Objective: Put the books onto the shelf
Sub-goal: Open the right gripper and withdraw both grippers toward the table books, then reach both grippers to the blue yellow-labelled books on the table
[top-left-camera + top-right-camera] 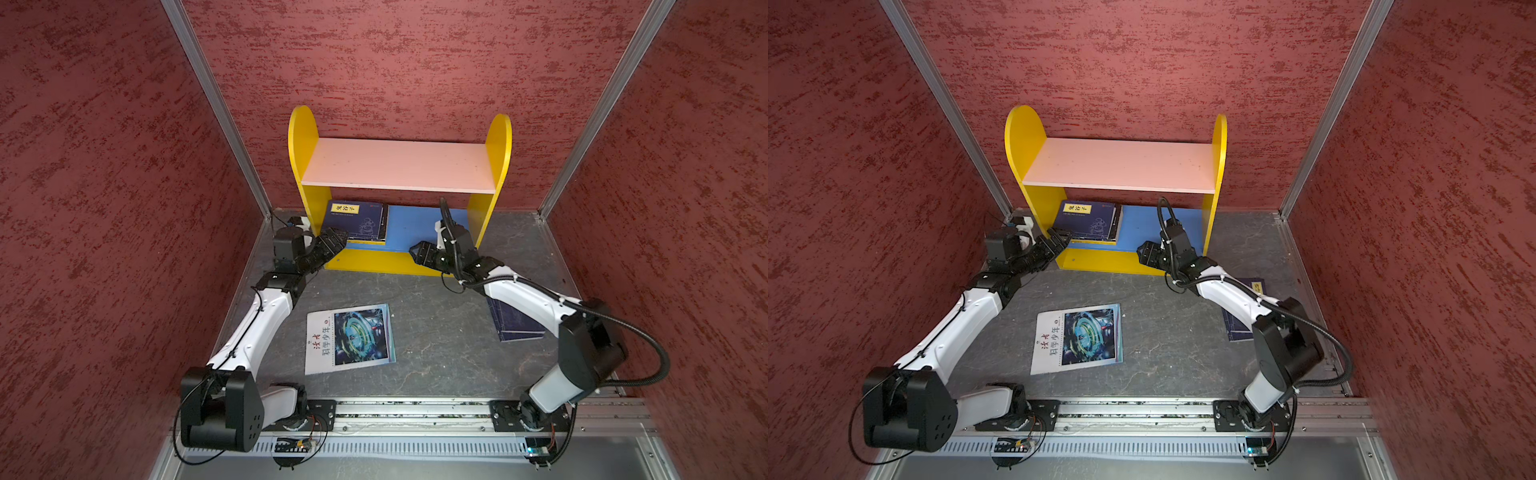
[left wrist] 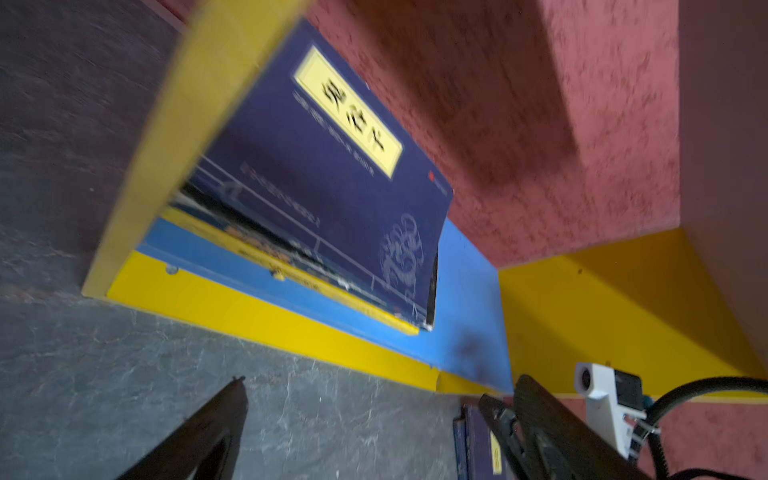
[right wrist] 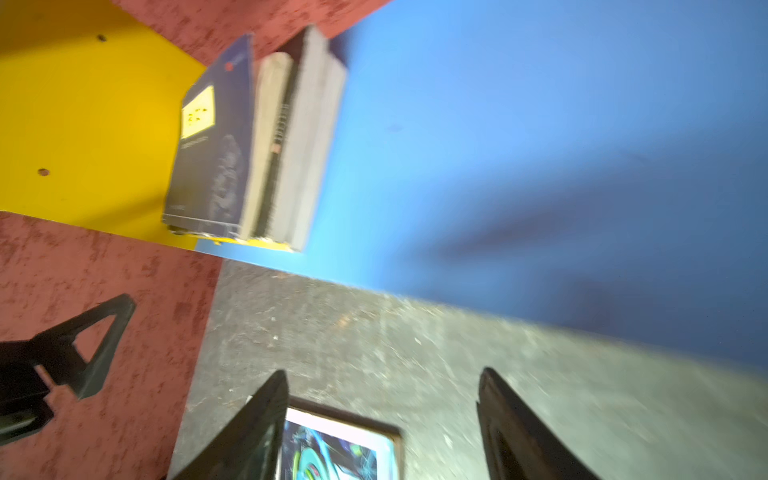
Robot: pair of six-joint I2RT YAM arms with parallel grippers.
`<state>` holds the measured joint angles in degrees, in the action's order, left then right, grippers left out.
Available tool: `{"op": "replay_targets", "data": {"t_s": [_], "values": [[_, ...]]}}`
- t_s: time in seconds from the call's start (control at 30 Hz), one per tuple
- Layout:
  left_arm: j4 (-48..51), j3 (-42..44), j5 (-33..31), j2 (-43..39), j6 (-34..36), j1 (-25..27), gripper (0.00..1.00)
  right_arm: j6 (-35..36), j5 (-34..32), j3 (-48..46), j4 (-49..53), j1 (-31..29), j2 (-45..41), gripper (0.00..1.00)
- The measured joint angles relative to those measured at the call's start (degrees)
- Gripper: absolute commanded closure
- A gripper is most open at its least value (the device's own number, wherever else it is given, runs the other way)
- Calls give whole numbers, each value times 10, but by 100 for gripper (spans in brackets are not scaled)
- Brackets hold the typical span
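Navy book (image 1: 358, 220): yellow label, tops pile (image 1: 368, 240), left end of shelf (image 1: 302, 137) blue board.
L claw (image 1: 336, 240): apart.
R claw (image 1: 417, 252): apart.

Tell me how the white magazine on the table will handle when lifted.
The magazine looks thin and wide, so it would probably droop if pinched at one edge. It lies flat on the table, so its edge may be hard to catch.

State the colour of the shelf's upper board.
The upper board is pale pink, seen best in both top views.
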<state>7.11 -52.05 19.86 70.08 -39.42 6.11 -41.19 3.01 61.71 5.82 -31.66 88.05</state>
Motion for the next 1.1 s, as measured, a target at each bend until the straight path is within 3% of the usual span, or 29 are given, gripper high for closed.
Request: {"op": "replay_targets", "data": {"t_s": [0.13, 0.23, 0.4, 0.67, 0.87, 1.1], "values": [[35, 9, -9, -5, 36, 54, 1, -44, -92, -113, 12, 7, -126, 3], [54, 15, -19, -4, 56, 90, 1, -69, -160, -177, 30, 27, -209, 1], [78, 3, -29, 23, 93, 148, 1, -85, -198, -238, 63, 143, -269, 1], [94, -46, -56, 79, 127, 207, 1, -45, -142, -203, 154, 339, -177, 1], [101, -49, -70, 84, 133, 224, 1, 49, -66, -156, 169, 423, -60, 1], [116, -49, -92, 75, 134, 229, 1, 117, -13, -142, 167, 493, 13, 1]]}}
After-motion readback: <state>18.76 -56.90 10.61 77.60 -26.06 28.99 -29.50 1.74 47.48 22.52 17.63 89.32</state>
